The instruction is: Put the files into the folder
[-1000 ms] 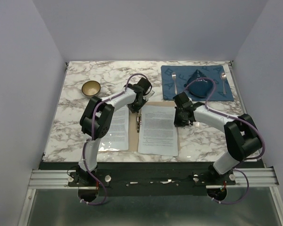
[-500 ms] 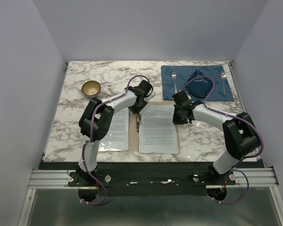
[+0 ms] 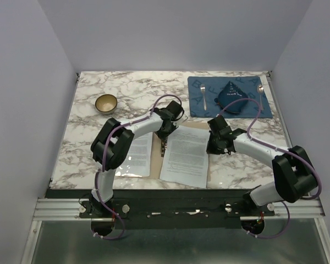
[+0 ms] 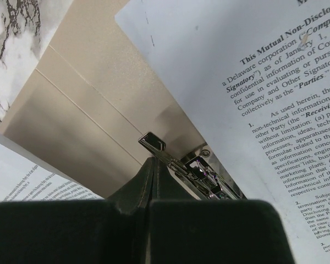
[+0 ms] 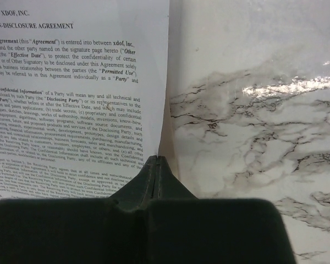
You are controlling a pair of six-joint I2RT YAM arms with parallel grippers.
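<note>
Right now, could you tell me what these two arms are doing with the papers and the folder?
The tan folder lies open on the marble table, with the left-hand sheet and the right-hand sheet on its leaves. The left gripper, shut, has its tips at the metal clip on the spine. The right gripper, also shut, sits at the right edge of the right-hand sheet, a non-disclosure agreement lying slightly askew. Whether it pinches the paper is unclear.
</note>
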